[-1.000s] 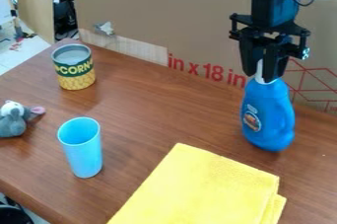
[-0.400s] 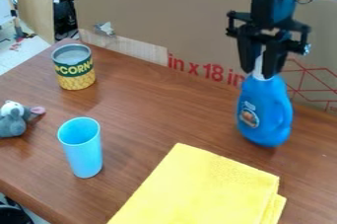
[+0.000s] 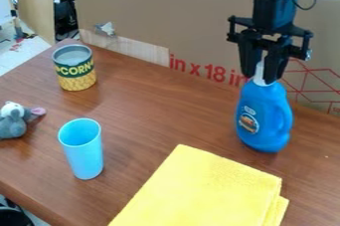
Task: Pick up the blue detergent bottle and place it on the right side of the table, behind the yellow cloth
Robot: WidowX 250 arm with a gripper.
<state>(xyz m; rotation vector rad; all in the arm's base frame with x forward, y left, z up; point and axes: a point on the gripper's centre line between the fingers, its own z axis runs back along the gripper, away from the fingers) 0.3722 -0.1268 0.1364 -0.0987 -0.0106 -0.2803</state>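
Note:
At the right of the camera view the black gripper [image 3: 263,73] points down, shut on the white cap of a blue bottle [image 3: 265,115]. The bottle is upright beneath it, its label facing the front left; whether its base touches the table cannot be told. A folded yellow cloth [image 3: 203,190] lies in front of the bottle, to its left. Farther left stand a light blue cup [image 3: 83,153] and, behind that, a corn can [image 3: 74,68]. A grey plush toy [image 3: 13,120] is at the left edge.
A tall cardboard panel [image 3: 159,18] borders the back of the brown wooden table [image 3: 166,108], close behind the gripper and bottle. The table's front left edge runs below the cup and the toy.
The gripper and the bottle have shifted slightly left. The bottle rose a little, then came back down, and its label has turned more toward the camera.

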